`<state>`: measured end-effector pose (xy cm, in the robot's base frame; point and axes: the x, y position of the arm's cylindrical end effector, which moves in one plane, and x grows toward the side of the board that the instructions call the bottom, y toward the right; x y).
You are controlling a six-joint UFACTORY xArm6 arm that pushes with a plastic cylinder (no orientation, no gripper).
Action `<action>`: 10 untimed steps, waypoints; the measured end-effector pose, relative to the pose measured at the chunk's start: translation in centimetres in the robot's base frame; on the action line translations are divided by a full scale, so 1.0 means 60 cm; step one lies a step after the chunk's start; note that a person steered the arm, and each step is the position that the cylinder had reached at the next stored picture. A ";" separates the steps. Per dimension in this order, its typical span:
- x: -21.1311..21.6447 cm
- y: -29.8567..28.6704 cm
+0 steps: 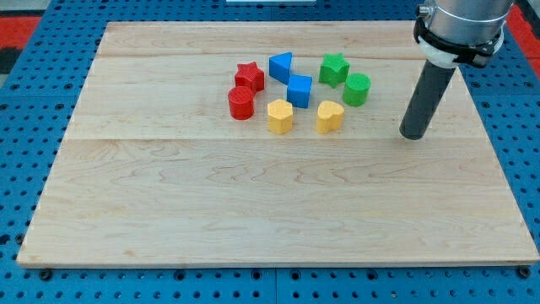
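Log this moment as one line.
my tip touches nothing | nearest: green cylinder, to its left | blocks clustered at wooden board top-centre

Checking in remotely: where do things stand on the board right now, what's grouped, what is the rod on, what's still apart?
Grouped: eight blocks cluster near the view's top centre, red star, red cylinder, blue triangle, blue cube, green star, green cylinder, two yellow blocks. In hand: nothing; my tip touches no block. Apart: it stands right of the green cylinder, its nearest.
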<state>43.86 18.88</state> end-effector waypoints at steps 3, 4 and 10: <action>0.081 -0.029; 0.103 -0.149; -0.268 -0.703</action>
<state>27.76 -23.31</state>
